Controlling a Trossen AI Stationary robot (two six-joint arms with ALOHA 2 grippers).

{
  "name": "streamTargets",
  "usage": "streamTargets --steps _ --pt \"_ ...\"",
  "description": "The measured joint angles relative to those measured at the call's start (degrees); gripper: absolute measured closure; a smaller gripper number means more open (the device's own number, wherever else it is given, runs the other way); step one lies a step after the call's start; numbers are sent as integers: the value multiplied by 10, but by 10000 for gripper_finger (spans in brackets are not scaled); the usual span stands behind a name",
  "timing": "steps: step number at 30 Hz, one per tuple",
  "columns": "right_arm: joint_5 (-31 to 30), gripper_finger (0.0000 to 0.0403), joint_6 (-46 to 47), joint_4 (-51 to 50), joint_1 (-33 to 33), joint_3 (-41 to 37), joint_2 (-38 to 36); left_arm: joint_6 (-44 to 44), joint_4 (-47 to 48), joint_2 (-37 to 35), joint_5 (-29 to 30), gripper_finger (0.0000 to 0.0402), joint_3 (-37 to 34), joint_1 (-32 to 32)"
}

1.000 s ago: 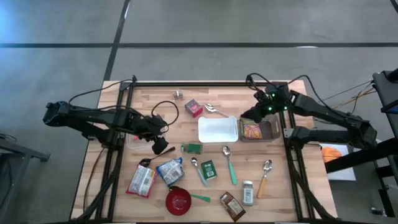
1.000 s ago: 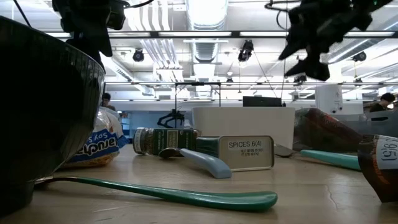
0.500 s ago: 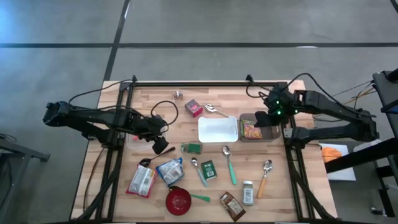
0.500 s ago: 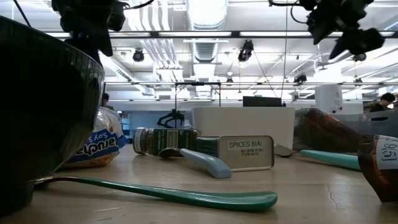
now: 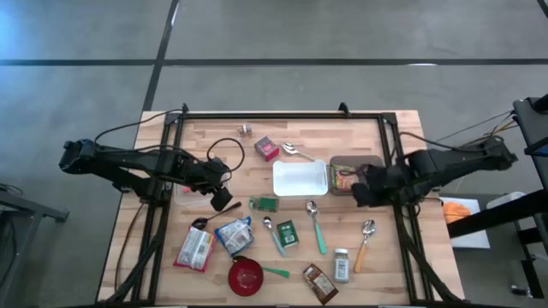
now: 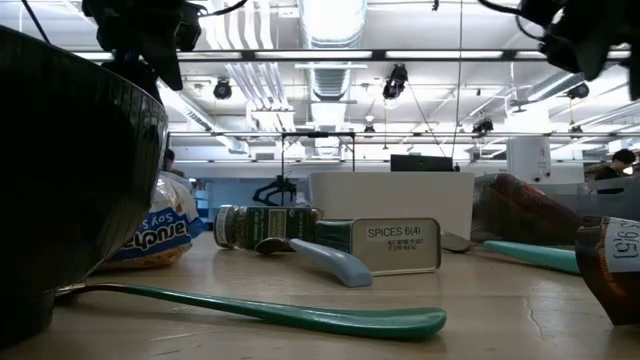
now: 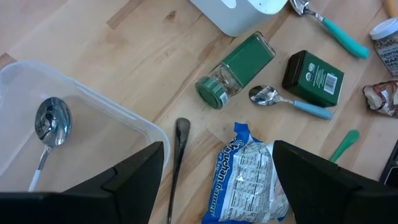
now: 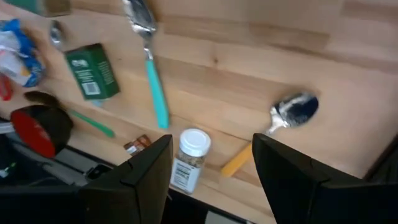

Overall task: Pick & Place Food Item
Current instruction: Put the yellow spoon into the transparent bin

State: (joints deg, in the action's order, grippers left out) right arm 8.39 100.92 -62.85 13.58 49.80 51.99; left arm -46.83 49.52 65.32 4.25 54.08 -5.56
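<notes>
A glossy orange-and-red food packet (image 5: 346, 180) is lying inside a dark rectangular tray (image 5: 341, 161) on the planked wooden table (image 5: 411, 282), beside a white tray. The right gripper (image 5: 363, 194) and left gripper (image 5: 224, 203) are both hanging spread and empty.

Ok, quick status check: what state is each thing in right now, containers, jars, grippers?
Left gripper: open, empty, over the table's left side.
Right gripper: open, empty, beside the dark tray.
Clear container: open, a spoon inside.
Dark tray: open, food inside.
White tray: empty.
Green spice jar: lying down, capped.
White-capped jar: capped.
</notes>
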Motion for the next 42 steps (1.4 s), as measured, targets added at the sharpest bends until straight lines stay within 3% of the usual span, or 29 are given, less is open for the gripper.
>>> streamTargets --steps 6,14,29,42 --pt "-48 184 142 72 107 -36 13 1 0 0 0 95 0 0" --pt "-56 184 248 132 203 -49 110 5 -3 0 0 95 0 0" --pt "-32 184 320 200 287 -42 237 19 -5 0 -20 95 0 0" --pt "-30 184 320 202 288 -52 312 29 -7 0 -49 95 0 0"
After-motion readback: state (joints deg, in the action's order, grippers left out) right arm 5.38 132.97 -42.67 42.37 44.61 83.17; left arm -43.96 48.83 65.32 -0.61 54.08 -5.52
